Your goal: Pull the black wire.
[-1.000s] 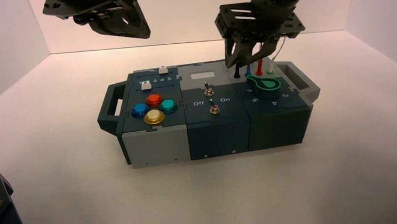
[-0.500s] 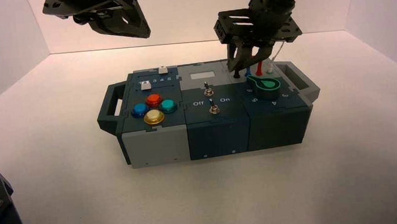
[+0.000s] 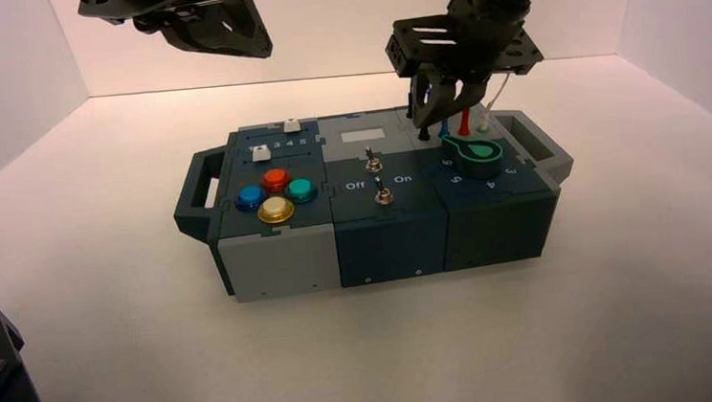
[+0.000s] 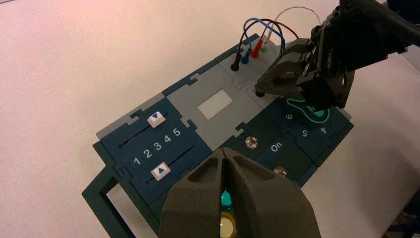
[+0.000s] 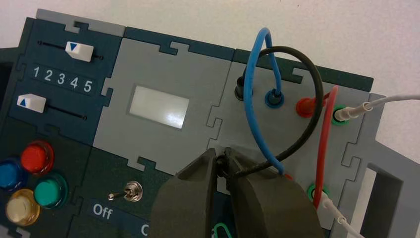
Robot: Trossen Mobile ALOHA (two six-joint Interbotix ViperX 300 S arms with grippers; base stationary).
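Now we see the right claw (image 5: 225,166) pinched shut on the near plug of the black wire (image 5: 307,84), at the box's (image 3: 280,260) far right. Our left claw (image 4: 225,161) hangs closed, empty, above the left side.

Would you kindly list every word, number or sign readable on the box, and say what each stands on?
"1 2 3 4 5": between the two sliders.
"Off": beside a toggle switch.
"On": beside the toggle switches.
"6", "5", "4": around the green knob.
Triangle marks: on both white slider caps.
White display window: blank.
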